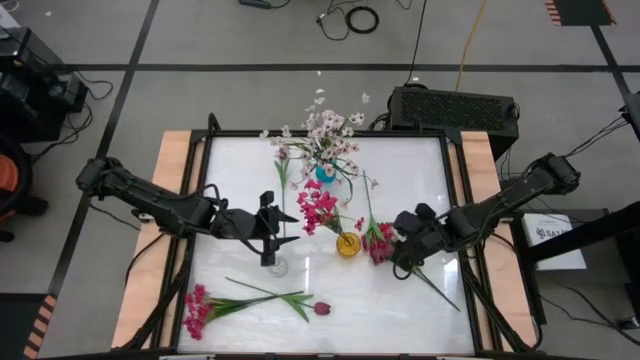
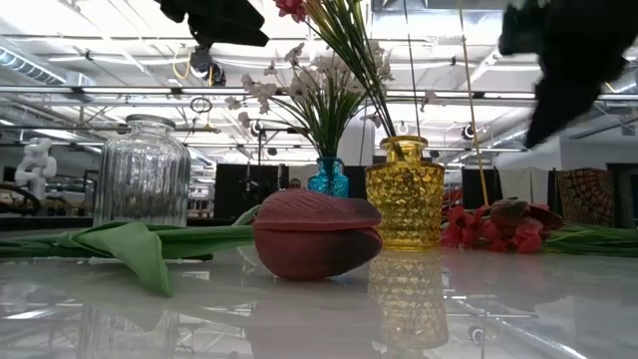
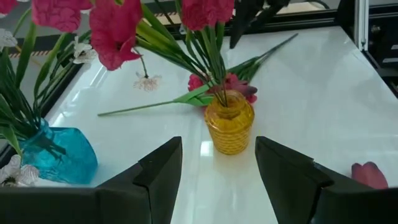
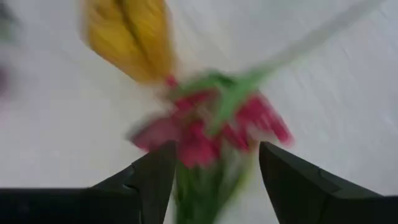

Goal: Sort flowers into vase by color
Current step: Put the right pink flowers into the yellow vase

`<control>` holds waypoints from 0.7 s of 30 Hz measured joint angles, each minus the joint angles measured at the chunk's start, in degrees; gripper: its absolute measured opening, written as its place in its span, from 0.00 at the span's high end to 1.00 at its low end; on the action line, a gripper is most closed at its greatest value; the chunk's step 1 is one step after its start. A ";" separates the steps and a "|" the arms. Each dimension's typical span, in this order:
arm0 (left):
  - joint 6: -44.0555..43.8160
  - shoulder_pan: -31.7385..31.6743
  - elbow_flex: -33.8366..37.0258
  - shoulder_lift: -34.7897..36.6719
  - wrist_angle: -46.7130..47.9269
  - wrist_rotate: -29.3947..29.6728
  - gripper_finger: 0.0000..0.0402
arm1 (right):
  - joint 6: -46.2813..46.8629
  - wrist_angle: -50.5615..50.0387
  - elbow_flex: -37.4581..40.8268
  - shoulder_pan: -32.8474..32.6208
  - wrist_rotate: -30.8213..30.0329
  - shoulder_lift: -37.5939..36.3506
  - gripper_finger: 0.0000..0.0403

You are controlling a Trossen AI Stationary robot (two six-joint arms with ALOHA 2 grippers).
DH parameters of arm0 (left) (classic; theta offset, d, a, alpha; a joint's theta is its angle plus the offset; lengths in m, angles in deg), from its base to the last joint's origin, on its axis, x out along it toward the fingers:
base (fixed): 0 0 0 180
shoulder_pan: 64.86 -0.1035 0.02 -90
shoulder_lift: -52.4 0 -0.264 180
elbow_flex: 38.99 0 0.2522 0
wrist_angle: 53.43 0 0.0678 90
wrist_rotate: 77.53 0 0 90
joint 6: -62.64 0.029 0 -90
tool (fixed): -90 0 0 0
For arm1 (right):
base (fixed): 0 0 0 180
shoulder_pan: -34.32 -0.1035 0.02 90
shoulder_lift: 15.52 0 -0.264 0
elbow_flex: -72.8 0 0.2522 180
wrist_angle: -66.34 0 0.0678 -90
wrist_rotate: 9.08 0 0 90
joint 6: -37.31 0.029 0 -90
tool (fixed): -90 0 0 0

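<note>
**Three vases, two filled, flowers loose on the table**

Three vases stand on the white table. The blue vase, upper centre of the high view, holds the spray of white-pink blossoms. The yellow vase, at centre, holds one cluster of magenta blooms. The clear glass vase, just left of centre, sits directly beneath the left arm and shows no flowers in it.

Three groups of flowers lie loose. At the lower left of the high view is a magenta cluster, and beside it one dark maroon tulip with its stem and leaves stretching left; in the low view that tulip fills the foreground centre. Right of the yellow vase lies another bunch of magenta and red blooms, its green stem running toward the lower right.

The left gripper hovers above the clear vase, its fingers spread wide with nothing between them, facing the yellow vase. The right gripper is low over the bunch beside the yellow vase, fingers spread to either side of the blooms; the blurred wrist view shows no contact with them.
</note>
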 joint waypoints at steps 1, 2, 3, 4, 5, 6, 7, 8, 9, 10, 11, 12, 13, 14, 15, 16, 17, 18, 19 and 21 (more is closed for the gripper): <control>0.00 0.00 0.00 0.00 0.02 -0.01 0.47 | 2.37 -2.32 0.00 -0.47 0.00 0.53 0.46; 0.01 0.00 0.00 -0.02 0.05 -0.09 0.47 | 4.64 -4.40 0.00 -1.02 0.02 1.08 0.47; 0.01 0.00 0.00 -0.02 0.04 -0.45 0.47 | 6.85 -6.21 0.03 -1.65 0.01 1.71 0.47; 0.01 0.00 0.00 -0.02 0.09 -0.93 0.47 | 8.80 -7.10 0.28 -2.38 -0.01 2.36 0.48; -0.01 0.00 0.00 -0.02 0.37 -1.18 0.47 | 10.28 -7.31 0.66 -3.21 0.02 2.96 0.49; -0.01 0.00 0.00 0.06 1.08 -1.25 0.47 | 11.06 -7.05 1.13 -3.98 0.05 3.53 0.49; -0.06 0.00 0.00 0.15 1.70 -1.29 0.47 | 11.52 -6.47 1.60 -4.67 0.07 4.02 0.50; -0.16 0.00 0.00 0.26 1.91 -1.29 0.47 | 12.19 -6.15 1.93 -5.21 0.07 4.55 0.50; -0.16 0.00 0.00 0.49 2.43 -1.30 0.47 | 12.86 -5.88 2.40 -5.71 0.14 5.06 0.51; -0.18 0.07 0.00 0.70 3.16 -1.34 0.47 | 13.86 -5.98 2.74 -6.05 0.39 5.62 0.51; -0.31 0.20 0.00 0.94 3.44 -1.44 0.47 | 14.89 -5.93 3.26 -6.24 1.15 6.11 0.51; -0.67 0.35 0.00 1.14 3.82 -1.48 0.47 | 15.89 -5.99 3.72 -6.27 2.22 6.59 0.52; -1.16 0.47 0.00 1.35 4.52 -1.50 0.47 | 16.54 -5.90 4.29 -6.27 3.32 7.10 0.52; -1.42 0.66 0.00 1.61 5.19 -1.54 0.47 | 16.96 -5.65 4.86 -6.27 4.21 7.55 0.52; -1.52 0.76 0.00 1.85 5.78 -1.60 0.47 | 17.05 -4.90 5.52 -6.27 4.81 7.93 0.52; -1.61 0.91 0.00 2.15 6.59 -1.64 0.47 | 16.95 -3.80 6.11 -6.22 5.21 8.26 0.52; -1.61 1.11 -0.01 2.49 7.53 -1.64 0.47 | 16.50 -2.26 6.73 -6.06 5.73 8.48 0.52; -1.65 1.31 0.00 2.86 8.23 -1.67 0.47 | 16.01 -0.57 7.31 -6.00 6.01 8.67 0.52; -1.66 1.48 0.00 3.25 8.81 -1.67 0.47 | 15.68 0.94 7.95 -6.00 6.19 8.72 0.52; -1.67 1.82 -0.01 4.18 10.22 -1.67 0.47 | 15.30 3.66 9.01 -5.97 6.81 8.70 0.52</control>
